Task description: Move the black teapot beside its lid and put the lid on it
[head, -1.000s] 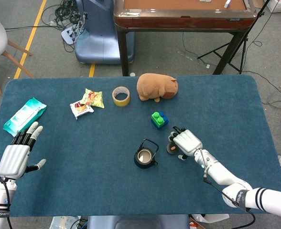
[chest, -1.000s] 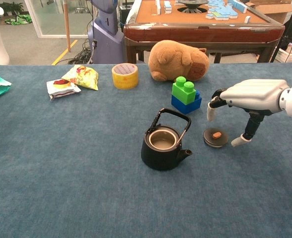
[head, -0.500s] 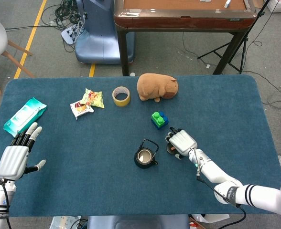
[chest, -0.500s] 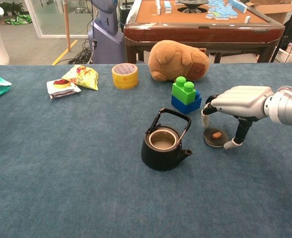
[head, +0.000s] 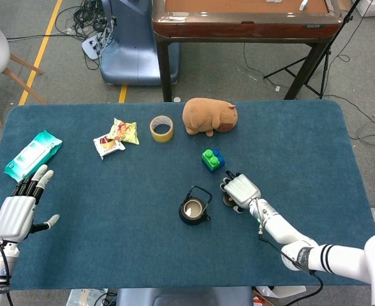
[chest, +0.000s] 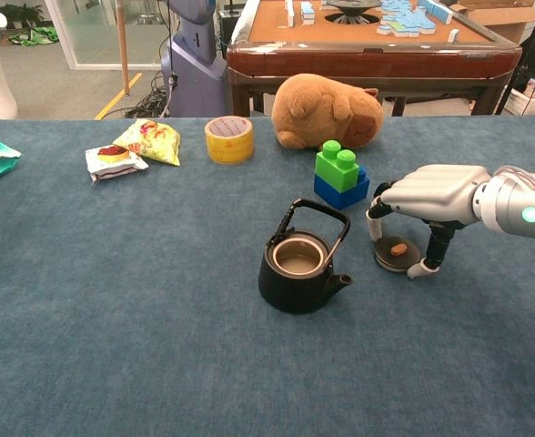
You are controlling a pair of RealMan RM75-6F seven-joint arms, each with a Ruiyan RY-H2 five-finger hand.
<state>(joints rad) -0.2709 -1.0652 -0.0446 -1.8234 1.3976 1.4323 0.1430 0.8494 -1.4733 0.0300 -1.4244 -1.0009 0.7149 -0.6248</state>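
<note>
The black teapot [head: 192,209] [chest: 299,270] stands upright near the table's middle, lidless, handle up and spout toward the front right. Its flat dark lid [chest: 395,252], with a small brown knob, lies on the cloth just right of the pot. My right hand [head: 241,190] [chest: 427,193] arches low over the lid, a fingertip [chest: 374,228] down at its left rim and the thumb at its front right rim. The lid still rests on the table and is mostly hidden in the head view. My left hand [head: 14,213] hovers over the table's front left, fingers spread, holding nothing.
A green and blue toy block [chest: 341,174] stands just behind the lid. Further back are a brown plush animal [chest: 329,110], a yellow tape roll [chest: 229,138] and snack packets [chest: 131,150]. A teal wipes pack [head: 32,153] lies at the far left.
My right hand has moved left and lower, from beside the lid to arching over it, fingertips now at its rim. Teapot, lid and left hand stay put.
</note>
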